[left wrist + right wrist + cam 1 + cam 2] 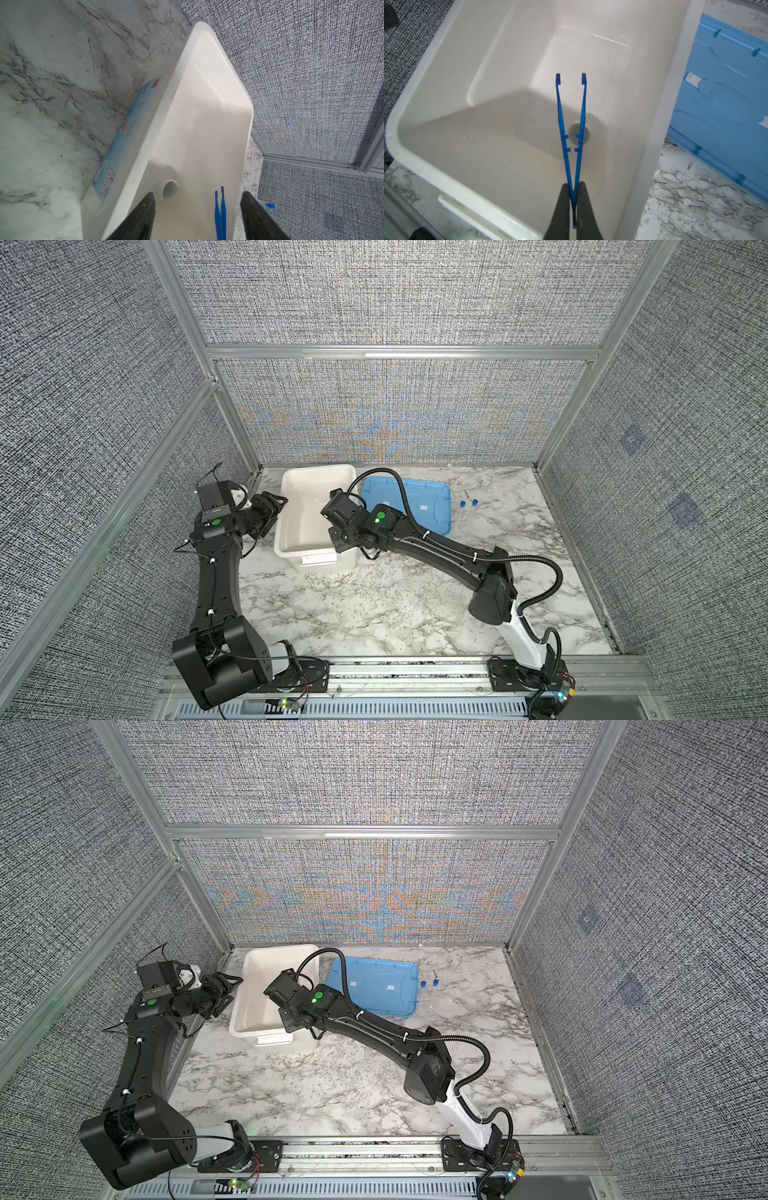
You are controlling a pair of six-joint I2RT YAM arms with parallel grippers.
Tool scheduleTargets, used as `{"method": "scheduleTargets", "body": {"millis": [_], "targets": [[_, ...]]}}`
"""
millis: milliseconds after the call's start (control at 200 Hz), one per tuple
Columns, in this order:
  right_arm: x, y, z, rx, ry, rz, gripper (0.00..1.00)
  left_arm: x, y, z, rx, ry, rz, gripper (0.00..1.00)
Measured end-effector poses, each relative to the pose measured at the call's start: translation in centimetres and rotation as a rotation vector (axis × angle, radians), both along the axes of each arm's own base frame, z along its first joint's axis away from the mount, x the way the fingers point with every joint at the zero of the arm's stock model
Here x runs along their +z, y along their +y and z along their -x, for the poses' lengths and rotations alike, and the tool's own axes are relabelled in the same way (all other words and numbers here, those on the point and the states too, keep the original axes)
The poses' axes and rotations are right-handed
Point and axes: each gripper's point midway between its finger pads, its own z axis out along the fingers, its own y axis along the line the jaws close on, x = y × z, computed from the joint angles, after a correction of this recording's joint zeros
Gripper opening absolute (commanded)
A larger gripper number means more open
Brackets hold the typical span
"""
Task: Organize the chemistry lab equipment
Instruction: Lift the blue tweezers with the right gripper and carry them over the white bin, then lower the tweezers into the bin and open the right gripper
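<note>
right wrist view: my right claw point(573, 184) is pinched tight on the blue tweezers point(565, 143) at their joined end, tips pointing into the white tub point(446, 72), over the small round dish point(573, 129) on the tub's floor. my left claw point(197, 194) gapes empty at the tub's rim.

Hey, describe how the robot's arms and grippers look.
The left arm and right arm are black with white base links and a green dot near each wrist. A ribbed black hose runs along the right arm. The left gripper and right gripper have dark tapered fingers.
</note>
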Motion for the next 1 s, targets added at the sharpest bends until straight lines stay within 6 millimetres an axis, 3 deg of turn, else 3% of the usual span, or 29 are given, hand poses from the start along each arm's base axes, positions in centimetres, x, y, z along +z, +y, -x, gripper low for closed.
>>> {"method": "scheduleTargets", "body": {"millis": [245, 545, 855, 1000], "targets": [[-0.8, 2.2, -1.4, -0.015, -0.013, -0.054, 0.00, -1.7, -0.3, 0.7, -0.004, 0.039, 0.005, 0.67], [-2.0, 4.3, -1.9, 0.122, 0.000, -0.081, 0.00, -3.8, -0.7, 0.3, -0.032, 0.085, 0.049, 0.67], [-1.5, 4.1, -3.6, 0.427, 0.011, -0.122, 0.00, -3.8, -1.0, 0.2, -0.044, 0.086, 0.068, 0.67], [-1.4, 4.4, -3.1, 0.570, -0.054, -0.075, 0.00, -3.8, -1.0, 0.2, -0.049, 0.082, 0.063, 0.67]]}}
